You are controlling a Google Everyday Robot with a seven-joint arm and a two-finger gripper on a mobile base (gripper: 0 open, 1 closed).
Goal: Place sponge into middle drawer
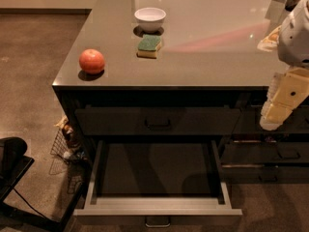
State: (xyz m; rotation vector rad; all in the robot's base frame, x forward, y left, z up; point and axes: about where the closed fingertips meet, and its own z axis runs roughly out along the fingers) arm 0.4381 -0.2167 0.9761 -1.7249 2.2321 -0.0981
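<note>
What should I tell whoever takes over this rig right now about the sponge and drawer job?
Gripper: at the right edge of the view, in front of the counter's right end, well away from the sponge.
Sponge: on the countertop, green side up, just in front of the white bowl. The orange-red fruit sits near the front left corner.
Middle drawer: pulled open under the closed top drawer; sponge not in it.
Done: drawer open.
Left: grasp the sponge, carry it over the drawer, release it inside.

Sponge point(149, 45) grn/yel; fruit point(91, 61) orange-red; bowl point(150, 18) white; mid drawer point(157, 206) pale grey rim; gripper point(277, 112) cream, R edge.
</note>
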